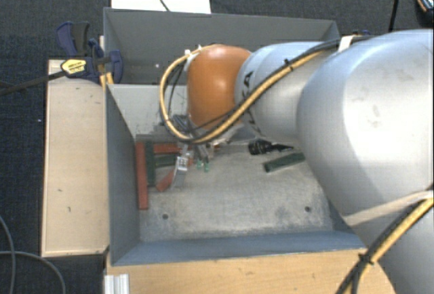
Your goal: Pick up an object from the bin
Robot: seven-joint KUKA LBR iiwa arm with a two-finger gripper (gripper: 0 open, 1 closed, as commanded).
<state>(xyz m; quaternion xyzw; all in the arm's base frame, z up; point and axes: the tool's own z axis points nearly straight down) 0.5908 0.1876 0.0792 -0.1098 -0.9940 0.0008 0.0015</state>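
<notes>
item 1: grey metal bin (224, 235), open-topped, with sloping walls.
item 2: silver robot arm (352, 123) with a rounded orange wrist cover (213, 93) and yellow-and-black cables. it entered from the right and bent down into the left half of the bin.
item 3: gripper (192, 161), low beneath the orange cover, close to the floor at left centre. whether it was apart or together could not be told, as the cover hid most of it.
item 4: long red-brown rectangular bar (142, 181), lying along the foot of the left wall.
item 5: shorter red-brown bar (165, 148) and dark green flat piece (161, 161), lying crosswise beside the long bar, just left of the gripper. contact with the gripper could not be told.
item 6: small black object (261, 147), right of the gripper under the arm, shape unclear.
item 7: dark green flat stick (283, 162), tilted, on the near side of the black object, well apart from the left cluster.
</notes>
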